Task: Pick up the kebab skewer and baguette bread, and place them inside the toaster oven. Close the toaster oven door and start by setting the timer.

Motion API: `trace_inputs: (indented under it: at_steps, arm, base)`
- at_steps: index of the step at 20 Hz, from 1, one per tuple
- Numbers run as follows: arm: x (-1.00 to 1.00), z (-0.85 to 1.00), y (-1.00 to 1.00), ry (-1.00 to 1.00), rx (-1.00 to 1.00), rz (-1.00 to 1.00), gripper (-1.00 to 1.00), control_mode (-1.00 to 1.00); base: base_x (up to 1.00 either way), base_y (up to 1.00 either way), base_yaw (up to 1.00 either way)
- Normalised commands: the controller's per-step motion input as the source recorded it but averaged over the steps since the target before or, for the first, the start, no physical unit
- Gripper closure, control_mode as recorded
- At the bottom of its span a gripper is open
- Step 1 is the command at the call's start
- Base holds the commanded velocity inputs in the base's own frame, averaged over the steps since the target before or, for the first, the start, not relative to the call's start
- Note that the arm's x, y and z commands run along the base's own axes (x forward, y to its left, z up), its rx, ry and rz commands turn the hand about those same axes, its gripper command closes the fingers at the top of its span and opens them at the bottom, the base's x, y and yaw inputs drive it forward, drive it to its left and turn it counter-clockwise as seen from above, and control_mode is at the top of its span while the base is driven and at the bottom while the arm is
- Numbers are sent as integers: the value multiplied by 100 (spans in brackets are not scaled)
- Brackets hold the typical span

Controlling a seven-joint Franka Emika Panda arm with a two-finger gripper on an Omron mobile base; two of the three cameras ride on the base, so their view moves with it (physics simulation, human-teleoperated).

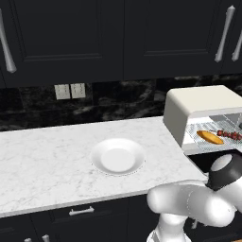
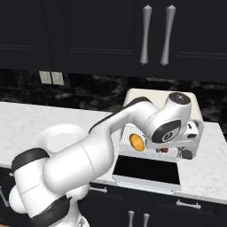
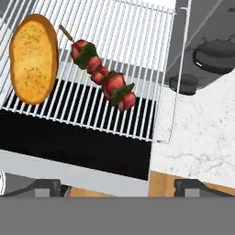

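The toaster oven (image 1: 201, 101) stands cream-white at the counter's right end. The toaster oven door (image 2: 146, 169) is folded down flat in front of it, dark glass up. On the wire rack (image 3: 137, 55) inside lie the golden baguette bread (image 3: 33, 57) and, just to its right, the kebab skewer (image 3: 103, 75) with red chunks. Both also show in the left base view, the baguette bread (image 1: 210, 137) beside the kebab skewer (image 1: 229, 135). My gripper (image 3: 120, 187) hovers over the door's front edge. It is open, with nothing between its fingertips (image 3: 46, 187).
A white plate (image 1: 118, 157) sits on the marble counter (image 1: 42, 165) left of the oven. Two dark round knobs (image 3: 215, 55) lie beside the rack. Dark wall cabinets with silver handles (image 2: 146, 35) hang above.
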Motion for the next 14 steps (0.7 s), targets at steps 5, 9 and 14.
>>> trace_inputs:
  at_steps: [5,9,14]
  arm:
    - [-31,-12,13,4,0,-66,-100,-100]
    - [-9,-42,25,0,3,-42,-100,-100]
    - [0,-64,40,0,0,-40,-100,-100]
  base:
    - [0,0,0]
    - [0,0,0]
    - [0,0,0]
